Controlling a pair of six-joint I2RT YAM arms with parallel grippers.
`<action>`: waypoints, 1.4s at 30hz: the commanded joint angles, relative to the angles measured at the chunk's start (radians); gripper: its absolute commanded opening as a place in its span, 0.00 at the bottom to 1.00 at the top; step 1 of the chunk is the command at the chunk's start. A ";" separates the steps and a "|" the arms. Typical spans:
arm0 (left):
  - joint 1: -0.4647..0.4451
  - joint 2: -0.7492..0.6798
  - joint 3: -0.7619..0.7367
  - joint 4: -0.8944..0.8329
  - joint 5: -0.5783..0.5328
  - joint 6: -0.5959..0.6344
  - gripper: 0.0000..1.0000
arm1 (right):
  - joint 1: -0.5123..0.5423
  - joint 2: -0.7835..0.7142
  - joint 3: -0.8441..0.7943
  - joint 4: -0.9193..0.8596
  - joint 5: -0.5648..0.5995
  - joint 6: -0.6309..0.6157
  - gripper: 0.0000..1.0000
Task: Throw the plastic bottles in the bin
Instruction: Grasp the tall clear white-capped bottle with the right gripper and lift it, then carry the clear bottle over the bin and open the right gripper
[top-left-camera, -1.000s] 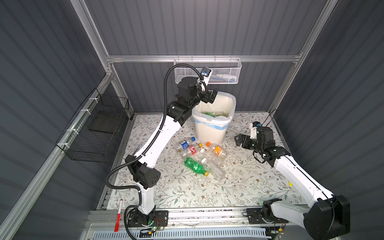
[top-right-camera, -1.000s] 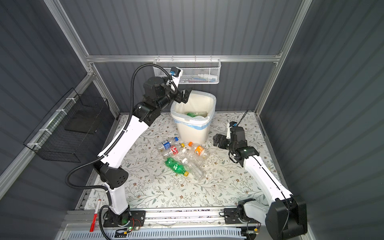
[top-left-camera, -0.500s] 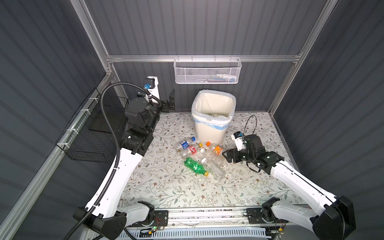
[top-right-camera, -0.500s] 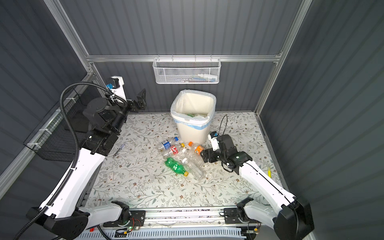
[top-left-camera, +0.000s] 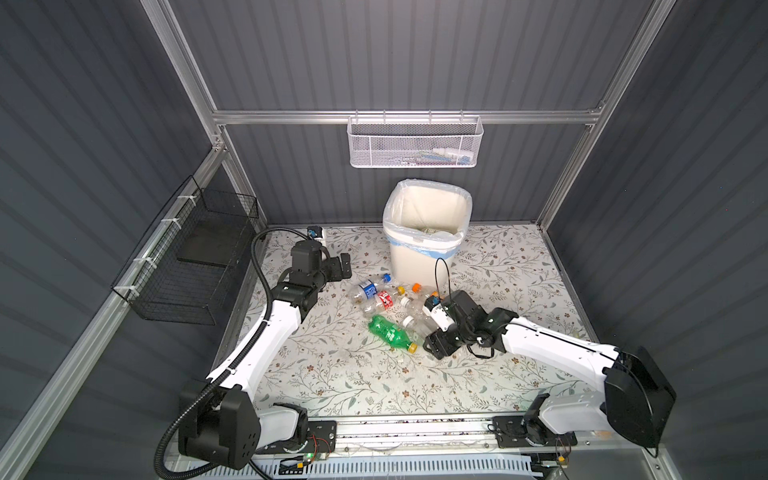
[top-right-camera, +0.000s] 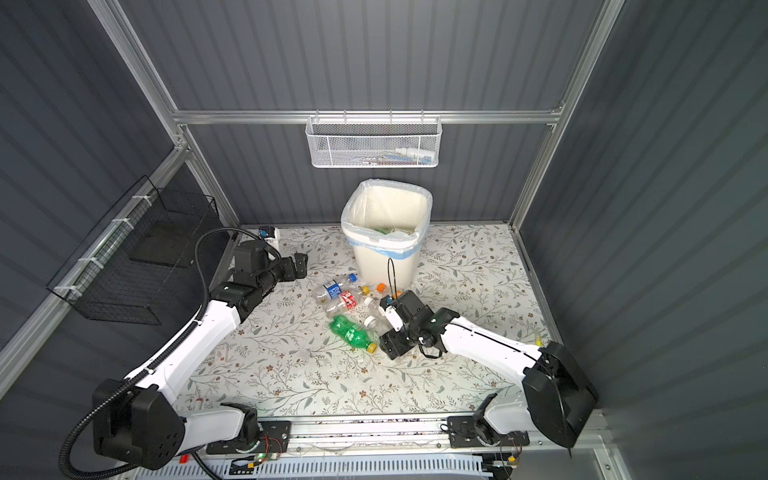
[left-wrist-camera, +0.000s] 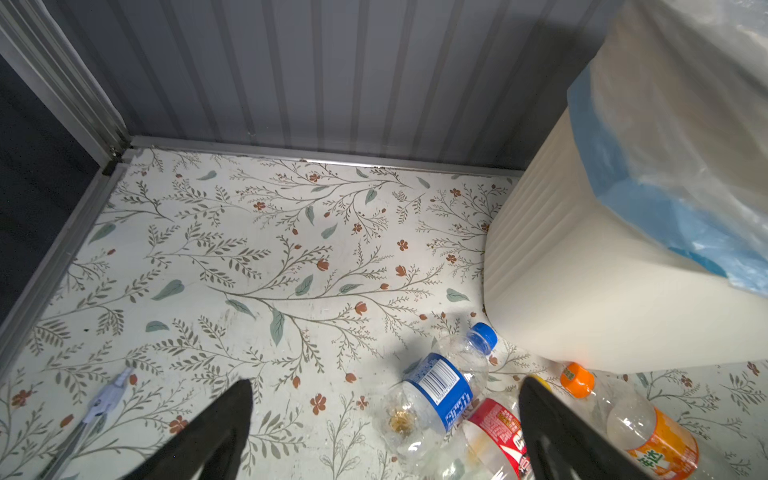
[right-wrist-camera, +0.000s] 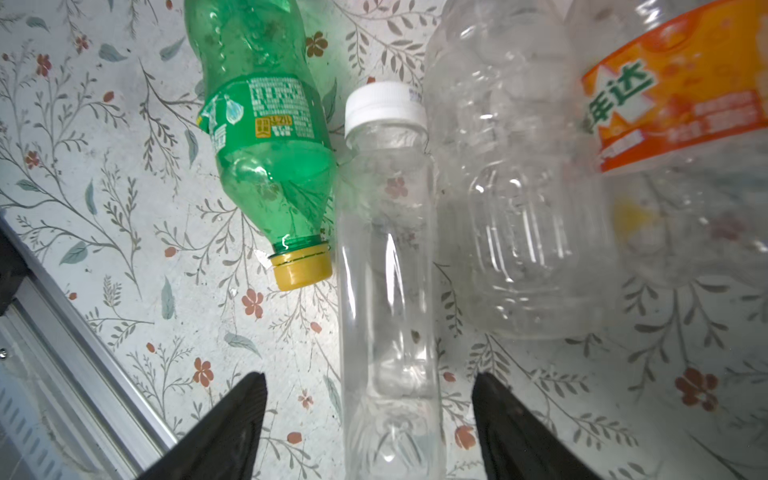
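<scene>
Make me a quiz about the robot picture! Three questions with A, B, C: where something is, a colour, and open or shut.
1. Where does the green bottle lie?
A) in the bin
B) on the flowery mat beside a clear bottle
C) in the black basket

2. What colour is its cap?
A) yellow
B) blue
C) white

3. How is the left gripper?
A) shut on a bottle
B) shut on a pen
C) open, holding nothing

Answers: 1 B, it lies on the mat; 2 A, the right wrist view shows it yellow; 3 C, its fingers stand wide apart, gripping nothing.
</scene>
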 joint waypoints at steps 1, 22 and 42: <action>0.008 -0.001 -0.026 0.019 0.031 -0.033 0.99 | 0.019 0.036 0.015 0.015 0.038 -0.016 0.80; 0.009 -0.018 -0.093 0.017 0.015 -0.034 1.00 | 0.080 -0.074 0.002 0.037 0.183 -0.011 0.39; 0.009 -0.101 -0.160 0.030 0.170 0.014 0.99 | -0.106 -0.670 0.012 0.441 0.489 -0.162 0.36</action>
